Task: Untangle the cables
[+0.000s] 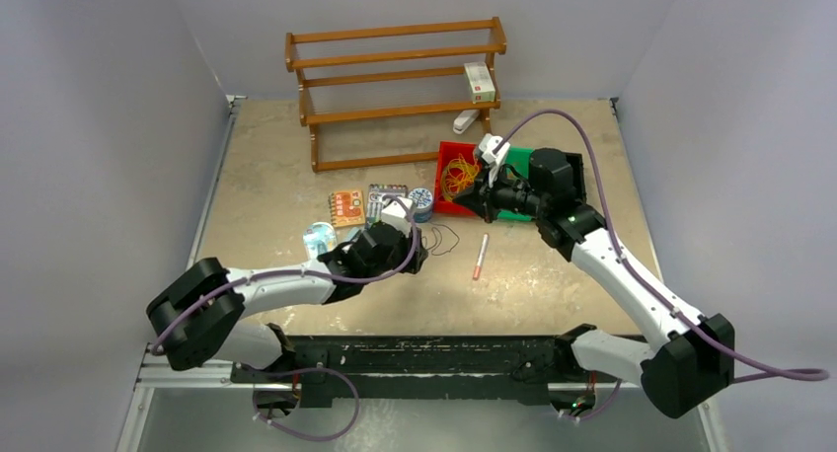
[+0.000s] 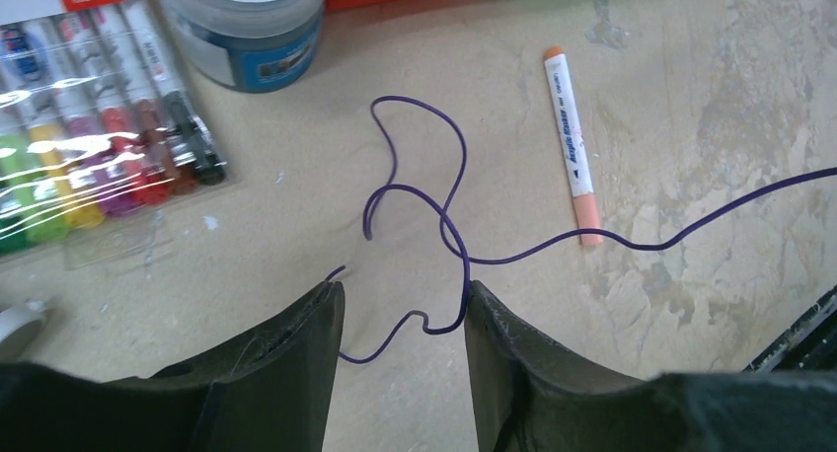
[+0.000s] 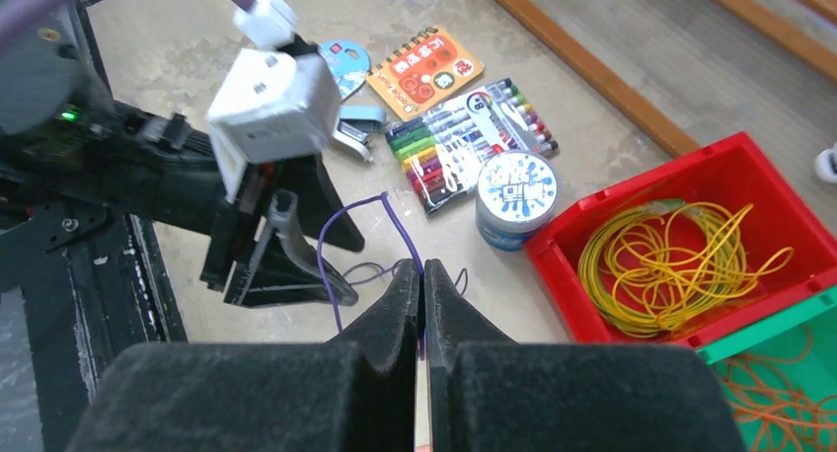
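Observation:
A thin purple cable (image 2: 439, 215) lies in loose loops on the table, one bend running between the fingers of my left gripper (image 2: 403, 292). That gripper is open, and the cable brushes its right finger. My right gripper (image 3: 421, 274) is shut on the same purple cable (image 3: 341, 225), which arcs up from its tips toward the left arm. In the top view the left gripper (image 1: 419, 255) sits mid-table and the right gripper (image 1: 474, 197) hovers by the red bin (image 1: 446, 158). Yellow cables (image 3: 661, 264) are coiled in the red bin (image 3: 691, 171). Orange cables (image 3: 780, 403) lie in a green bin (image 3: 790, 329).
An orange-capped marker pen (image 2: 570, 141) lies right of the purple loops. A pack of coloured markers (image 2: 89, 146), a blue paint tub (image 2: 247, 28) and an orange notebook (image 1: 346, 207) sit behind the left gripper. A wooden rack (image 1: 395, 77) stands at the back.

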Robot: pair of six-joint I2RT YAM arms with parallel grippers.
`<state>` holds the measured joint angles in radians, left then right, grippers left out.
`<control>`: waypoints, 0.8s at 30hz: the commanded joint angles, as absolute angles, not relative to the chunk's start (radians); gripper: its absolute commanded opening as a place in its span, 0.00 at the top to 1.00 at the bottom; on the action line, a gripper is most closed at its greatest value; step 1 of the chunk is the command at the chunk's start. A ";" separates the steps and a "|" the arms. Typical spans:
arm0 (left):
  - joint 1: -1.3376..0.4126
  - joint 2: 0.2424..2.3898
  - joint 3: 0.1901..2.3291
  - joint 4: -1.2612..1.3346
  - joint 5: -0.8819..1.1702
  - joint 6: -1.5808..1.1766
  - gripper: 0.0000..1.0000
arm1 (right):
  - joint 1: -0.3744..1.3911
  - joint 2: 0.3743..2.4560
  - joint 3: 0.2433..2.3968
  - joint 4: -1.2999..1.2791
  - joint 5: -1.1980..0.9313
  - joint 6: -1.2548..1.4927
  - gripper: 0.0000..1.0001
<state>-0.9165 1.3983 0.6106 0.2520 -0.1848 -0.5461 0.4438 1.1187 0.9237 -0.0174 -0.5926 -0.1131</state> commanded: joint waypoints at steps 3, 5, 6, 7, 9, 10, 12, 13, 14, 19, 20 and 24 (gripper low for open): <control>-0.911 1.184 0.512 0.252 -0.423 -0.618 0.52 | 0.450 1.154 0.923 0.074 -0.614 -0.053 1.00; -0.911 1.097 0.453 0.230 -0.495 -0.654 0.52 | 0.454 1.179 0.919 0.093 -0.618 -0.046 1.00; -0.911 1.053 0.427 0.212 -0.534 -0.672 0.52 | 0.458 1.190 0.920 0.099 -0.617 -0.043 1.00; -0.911 1.016 0.404 0.192 -0.571 -0.693 0.52 | 0.462 1.202 0.922 0.105 -0.613 -0.041 1.00; -0.911 0.942 0.370 0.143 -0.643 -0.734 0.52 | 0.472 1.227 0.927 0.113 -0.610 -0.038 1.00; -0.911 0.897 0.357 0.128 -0.666 -0.747 0.53 | 0.481 1.238 0.928 0.119 -0.607 -0.037 1.00; -0.911 0.851 0.343 0.092 -0.710 -0.767 0.54 | 0.505 1.265 0.929 0.131 -0.598 -0.036 1.00; -0.911 0.839 0.345 0.077 -0.723 -0.769 0.54 | 0.519 1.279 0.929 0.136 -0.591 -0.037 1.00; -0.911 0.835 0.349 0.062 -0.734 -0.770 0.54 | 0.536 1.296 0.930 0.140 -0.581 -0.039 1.00; -0.911 0.865 0.371 0.047 -0.740 -0.763 0.54 | 0.625 1.397 0.940 0.133 -0.510 -0.074 0.98; -0.911 0.874 0.375 0.049 -0.737 -0.760 0.54 | 0.641 1.421 0.948 0.122 -0.497 -0.086 0.97; -0.911 0.900 0.389 0.044 -0.736 -0.754 0.54 | 0.679 1.498 0.959 0.051 -0.440 -0.127 0.94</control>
